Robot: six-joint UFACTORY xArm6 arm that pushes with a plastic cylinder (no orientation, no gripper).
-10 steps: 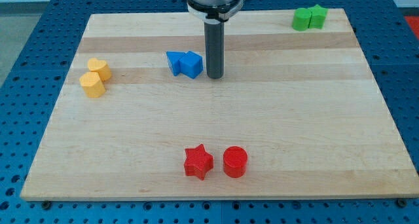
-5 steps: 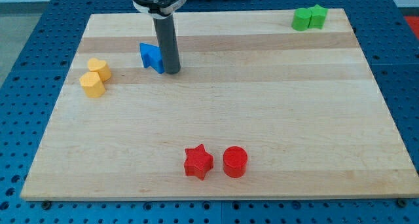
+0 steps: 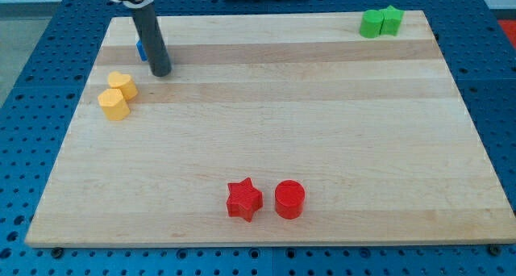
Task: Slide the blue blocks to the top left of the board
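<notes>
Camera view: wooden desk (image 3: 266, 139) on a blue perforated base (image 3: 32, 74). No claw on this arm, only a straight dark rod, so nothing spread or pinching to tell. My tip (image 3: 160, 73) down on the desk near the view's top left corner, just above and to the right of the yellow pair. Blue blocks (image 3: 140, 50) almost wholly hidden behind the rod: only a sliver of blue showing at the rod's left side, shape impossible to make out, and impossible to tell whether one or two blocks there. Sliver touching the rod or just beside it, close to the desk's top and left edges, with a narrow strip of bare wood between it and each edge.

Yellow heart-like block (image 3: 122, 85) and a second yellow block (image 3: 114, 104) touching each other, near the left edge, below and left of my tip. Two green blocks (image 3: 381, 22) pressed together at the top right corner, close to the top edge. Red star block (image 3: 243, 200) and red cylinder (image 3: 289, 199) side by side near the bottom edge, a small gap between them. Wide bare wood across the middle and right of the desk, well apart from every block.
</notes>
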